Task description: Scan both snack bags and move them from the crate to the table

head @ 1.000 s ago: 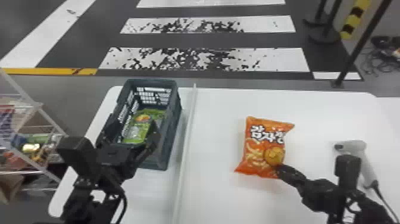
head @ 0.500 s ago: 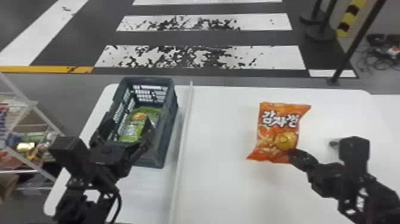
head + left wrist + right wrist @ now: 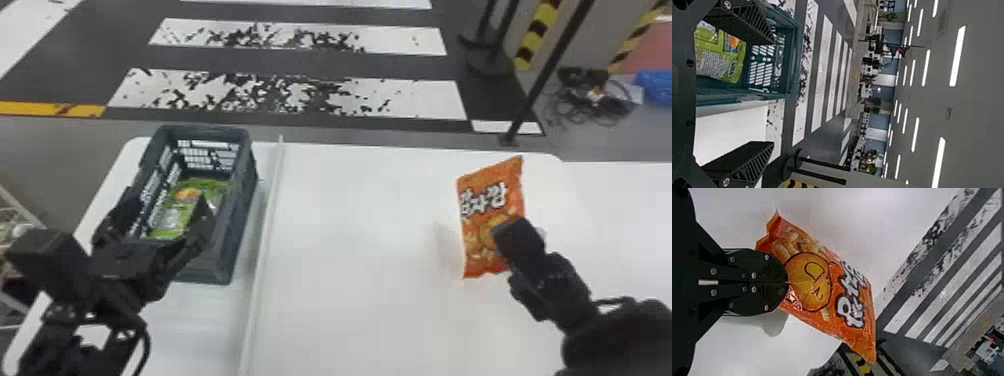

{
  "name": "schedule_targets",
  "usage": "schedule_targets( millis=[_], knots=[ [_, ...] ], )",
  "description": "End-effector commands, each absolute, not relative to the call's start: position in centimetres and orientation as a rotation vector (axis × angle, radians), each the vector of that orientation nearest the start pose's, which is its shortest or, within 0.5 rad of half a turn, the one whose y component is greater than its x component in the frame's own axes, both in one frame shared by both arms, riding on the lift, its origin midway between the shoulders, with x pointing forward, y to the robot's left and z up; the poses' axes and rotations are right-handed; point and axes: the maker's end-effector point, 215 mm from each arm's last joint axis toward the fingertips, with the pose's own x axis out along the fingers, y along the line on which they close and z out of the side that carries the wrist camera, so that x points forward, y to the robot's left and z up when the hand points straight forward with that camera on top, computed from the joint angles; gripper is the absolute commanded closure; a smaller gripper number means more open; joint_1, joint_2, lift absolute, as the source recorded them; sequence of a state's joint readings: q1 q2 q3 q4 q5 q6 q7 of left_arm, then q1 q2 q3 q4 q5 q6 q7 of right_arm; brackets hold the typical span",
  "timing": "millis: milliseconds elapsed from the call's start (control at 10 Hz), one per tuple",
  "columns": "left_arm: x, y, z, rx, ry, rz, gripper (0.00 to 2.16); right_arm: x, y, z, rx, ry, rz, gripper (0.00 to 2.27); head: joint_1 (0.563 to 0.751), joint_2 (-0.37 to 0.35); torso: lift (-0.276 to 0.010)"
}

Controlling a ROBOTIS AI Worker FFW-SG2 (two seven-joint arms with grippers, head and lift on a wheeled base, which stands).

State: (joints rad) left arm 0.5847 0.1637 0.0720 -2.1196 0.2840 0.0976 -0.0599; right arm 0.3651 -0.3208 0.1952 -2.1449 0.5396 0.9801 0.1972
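Right end effector (image 3: 788, 282) pinching orange snack bag (image 3: 809, 280) at its lower right edge, presumably keeping its printed face exposed for scanning.

Right of the crate (image 3: 240, 210), a narrow raised strip (image 3: 265, 250) runs lengthwise close beside it. Past that strip lies wide, open room on the table (image 3: 360, 225), reaching as far as the orange bag (image 3: 490, 200) and the right gripper (image 3: 520, 245), well apart from the crate. Left of the crate only a thin margin remains. Its walls block sideways entry around the green bag (image 3: 175, 215); the way in is from above, where the left gripper's (image 3: 165, 200) parted jaws obstruct the near part.
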Motion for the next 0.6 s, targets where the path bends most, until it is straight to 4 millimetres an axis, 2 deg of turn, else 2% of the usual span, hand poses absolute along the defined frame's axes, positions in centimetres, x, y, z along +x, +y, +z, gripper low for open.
schedule_targets(
  millis=[0, 100, 300, 500],
  knots=[
    [42.5, 25.6, -35.5, -0.111, 0.128, -0.093, 0.09, 40.0, -31.9, -46.0, -0.945, 0.752, 0.001, 2.25, 0.695, -0.061, -0.037],
    [42.5, 25.6, -35.6, -0.114, 0.129, -0.094, 0.09, 39.4, -31.1, -45.2, -1.056, 0.727, -0.022, 2.25, 0.695, -0.083, -0.037],
    [42.5, 25.7, -35.7, -0.115, 0.132, -0.096, 0.09, 38.7, -25.4, -45.4, -1.178, 0.636, 0.057, 2.25, 0.695, -0.074, -0.037],
    [42.5, 25.9, -35.5, -0.117, 0.129, -0.097, 0.09, 38.9, -22.0, -46.3, -1.368, 0.541, 0.102, 2.25, 0.695, 0.006, -0.037]
  ],
)
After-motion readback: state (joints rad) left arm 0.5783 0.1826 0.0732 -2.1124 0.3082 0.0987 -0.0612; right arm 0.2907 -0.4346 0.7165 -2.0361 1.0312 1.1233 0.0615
